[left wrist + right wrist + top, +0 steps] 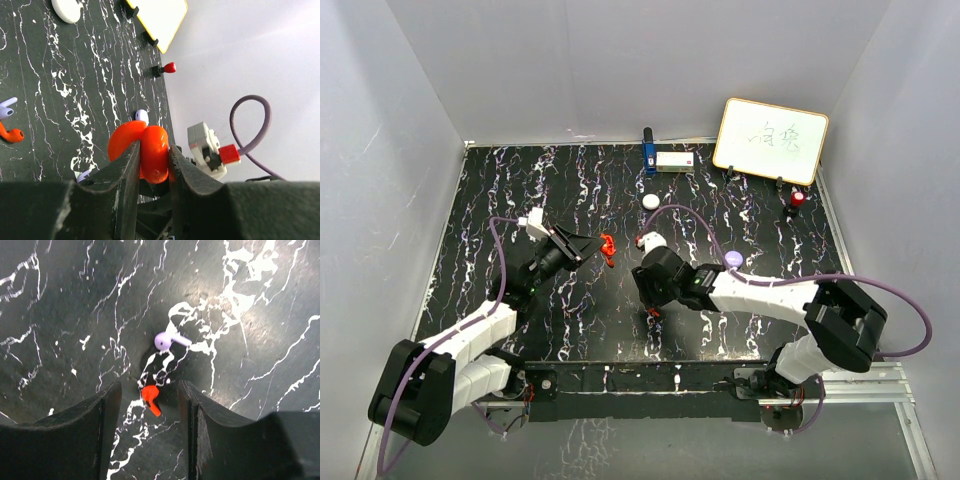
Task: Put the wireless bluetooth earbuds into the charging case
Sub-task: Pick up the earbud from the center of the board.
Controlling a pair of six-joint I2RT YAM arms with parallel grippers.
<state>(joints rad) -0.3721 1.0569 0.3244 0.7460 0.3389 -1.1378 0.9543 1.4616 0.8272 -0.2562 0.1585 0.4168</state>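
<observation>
Earbud (pixel 151 399), small red plastic, sits between spread jaws of the right gripper (pixel 148 388); grasping should follow, while the left gripper (pixel 154 155) clamps the red clamshell case (pixel 125 140).

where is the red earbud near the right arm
In the right wrist view the red earbud lies on the table between the fingers of the open right end effector, close to a purple earbud.

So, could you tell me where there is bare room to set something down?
Bare: the far left corner, between the left wall and the white pod. Crowded: the middle, where the left gripper holds a red case and the right gripper hangs over a red earbud.
</observation>
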